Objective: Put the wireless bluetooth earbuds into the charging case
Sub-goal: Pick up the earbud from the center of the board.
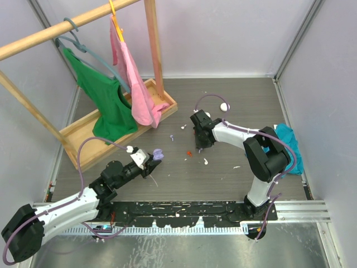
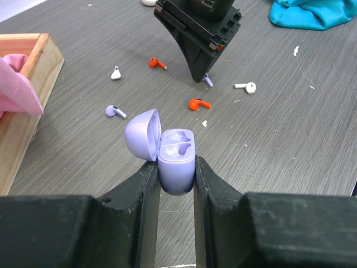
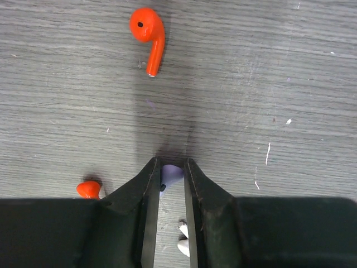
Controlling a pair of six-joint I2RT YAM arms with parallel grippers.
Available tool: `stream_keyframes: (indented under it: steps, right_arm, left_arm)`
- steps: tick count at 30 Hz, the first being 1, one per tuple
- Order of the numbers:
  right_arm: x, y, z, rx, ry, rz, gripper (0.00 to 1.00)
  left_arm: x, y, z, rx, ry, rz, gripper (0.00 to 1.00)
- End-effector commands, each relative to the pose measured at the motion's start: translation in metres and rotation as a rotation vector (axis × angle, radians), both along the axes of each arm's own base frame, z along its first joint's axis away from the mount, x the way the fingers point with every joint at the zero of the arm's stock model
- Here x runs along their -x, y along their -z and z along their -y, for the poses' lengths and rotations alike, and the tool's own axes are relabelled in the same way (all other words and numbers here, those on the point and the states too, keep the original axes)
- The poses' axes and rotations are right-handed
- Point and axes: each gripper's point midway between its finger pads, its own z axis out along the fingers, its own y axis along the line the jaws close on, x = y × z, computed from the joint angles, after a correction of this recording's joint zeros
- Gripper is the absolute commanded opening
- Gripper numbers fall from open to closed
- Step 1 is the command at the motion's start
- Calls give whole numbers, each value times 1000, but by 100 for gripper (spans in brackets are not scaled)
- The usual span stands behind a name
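The right claw [image 3: 170, 165] stands tip-down on the tabletop [image 3: 279, 84], its fingers clenched on a lilac earbud [image 3: 172, 174], of which only a sliver shows between the tips. The left claw [image 2: 176, 170] is clamped on the lilac charging case [image 2: 177, 156], with its lid [image 2: 143, 134] swung open to one side and both sockets facing up, seemingly empty. The step in hand looks like the pickup of that bud, ahead of carrying it across to the case

To do it well, the right arm should rise straight up first, so the bud neither drags nor twists out of the pinch; it is a tiny, smooth piece and the hold could slip. How the stem lies between the tips cannot be told, and that matters, since the stem must go down into its socket. The left arm should hold the case level, lid turned away from the incoming claw. The descent should be slow, letting go only once the bud is seated. One red earbud [image 3: 149, 33] lies ahead of the right claw, a second red earbud [image 3: 89, 188] just beside it, and a second lilac earbud [image 2: 115, 111] and a white earbud [image 2: 246, 86] lie loose nearby, so the lift should avoid knocking them
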Motion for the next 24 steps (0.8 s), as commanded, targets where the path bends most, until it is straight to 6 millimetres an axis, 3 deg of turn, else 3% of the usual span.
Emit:
stream_keyframes:
  steps: [1,13,24]
  right_arm:
    - [-6,-22,-10,-48,-12,42,24]
    - [-7,-67,-26,-133,-98,207,20]
    - [14,-182,-73,-266,-264,572,22]
  left_arm:
    - [-2,-24,4,73,5,71,0]
    - [-1,-33,6,106,16,84,0]
    - [7,-63,14,182,82,177,0]
